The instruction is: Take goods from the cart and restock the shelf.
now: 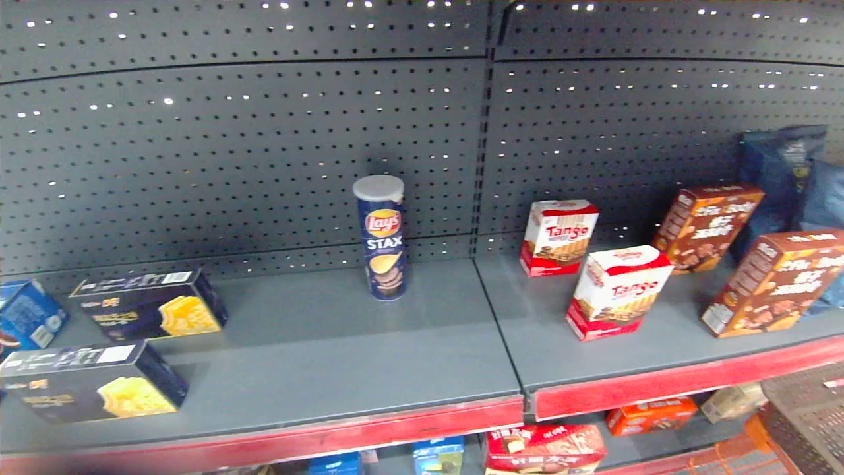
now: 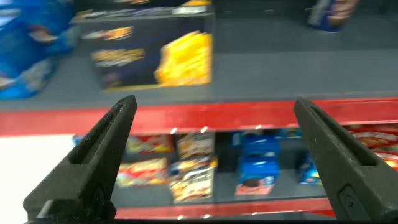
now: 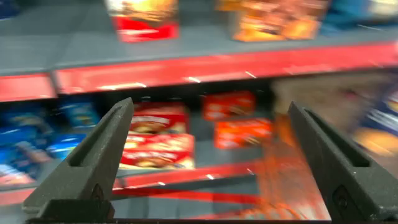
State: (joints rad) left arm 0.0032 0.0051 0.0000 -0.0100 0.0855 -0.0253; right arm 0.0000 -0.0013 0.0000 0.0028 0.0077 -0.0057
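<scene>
Grey shelf (image 1: 316, 349) with a red lip, pegboard (image 1: 231, 132) behind. The can (image 1: 382, 237) stands upright mid-shelf, long axis vertical, lid up. Dark boxes (image 1: 92, 386) lie at 8 o'clock, white-red boxes (image 1: 620, 290) at 3, the cart (image 1: 804, 409) at 5. The left gripper (image 2: 214, 102) and right gripper (image 3: 211, 106) hang spread wide and empty, facing the red lip. The wrist views take in packets (image 2: 193, 168) on the level below.
</scene>
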